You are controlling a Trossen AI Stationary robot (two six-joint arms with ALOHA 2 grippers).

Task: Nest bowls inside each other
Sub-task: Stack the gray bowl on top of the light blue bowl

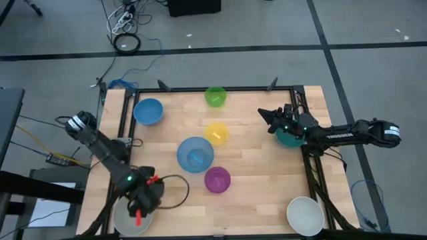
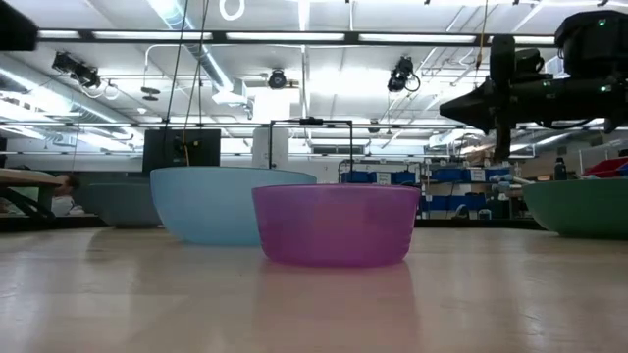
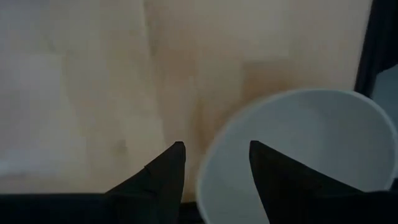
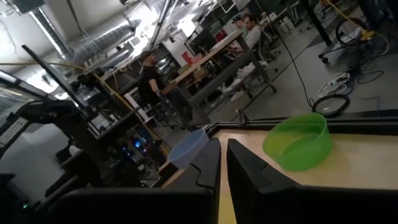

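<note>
Several bowls rest on their bases on the wooden table: a small blue bowl [image 1: 148, 111], a green one [image 1: 215, 97], a yellow one [image 1: 216, 133], a larger blue one [image 1: 195, 154], a magenta one [image 1: 217, 179], a teal one [image 1: 288, 139] and a whitish one [image 1: 305, 215]. Another whitish bowl [image 3: 298, 155] sits at the near left corner. My left gripper [image 3: 214, 149] hangs open above that bowl's rim, pointing down, one finger over the inside and one outside. My right gripper [image 1: 263, 113] is shut and level, above the teal bowl [image 2: 579, 204], holding nothing.
A black metal frame [image 1: 313, 167] runs along the table's edges. The magenta bowl [image 2: 336, 224] and the larger blue bowl [image 2: 224, 204] stand close together mid-table. Bare wood lies between the magenta bowl and the near right whitish bowl. People and benches show in the room beyond.
</note>
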